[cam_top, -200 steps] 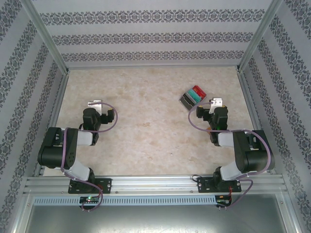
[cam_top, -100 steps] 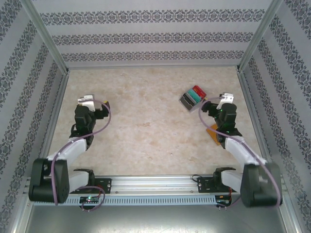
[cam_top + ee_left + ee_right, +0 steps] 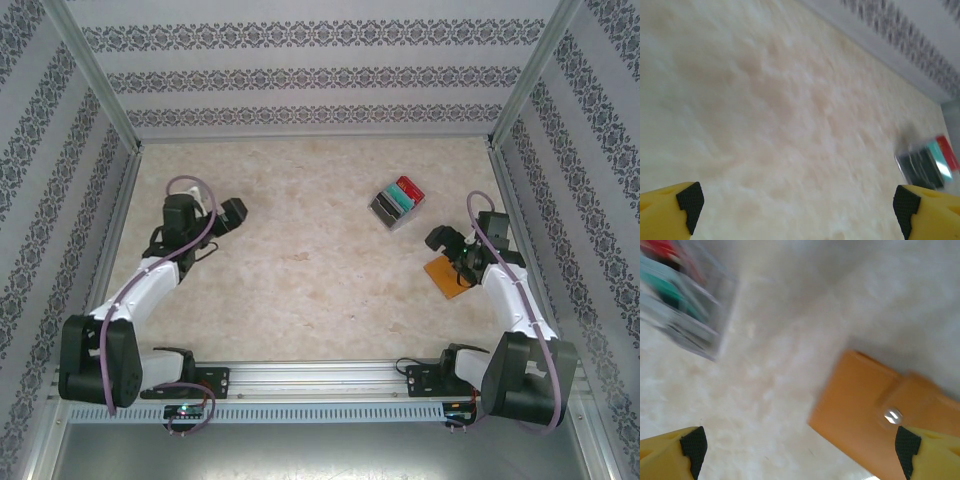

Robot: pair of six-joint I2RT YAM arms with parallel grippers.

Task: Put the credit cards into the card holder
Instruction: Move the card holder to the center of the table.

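Observation:
The credit cards [image 3: 397,202] stand in a row in a clear slotted box at the back right of the table, red, teal and dark grey. They appear blurred in the left wrist view [image 3: 927,162] and the right wrist view [image 3: 680,305]. The orange card holder [image 3: 443,273] lies folded shut on the table, its snap stud [image 3: 892,416] facing up. My right gripper [image 3: 450,252] hovers over the holder's far edge, open and empty [image 3: 799,445]. My left gripper [image 3: 236,213] is at the left side, pointing right, open and empty [image 3: 797,202].
Patterned walls [image 3: 320,75] and aluminium posts [image 3: 95,75] enclose the marbled table [image 3: 310,270] on three sides. A metal rail [image 3: 320,380] with both arm bases runs along the near edge.
Both arms have unfolded. The left gripper has swung to point right. The right gripper has moved right and nearer, uncovering the card holder. Both stay open.

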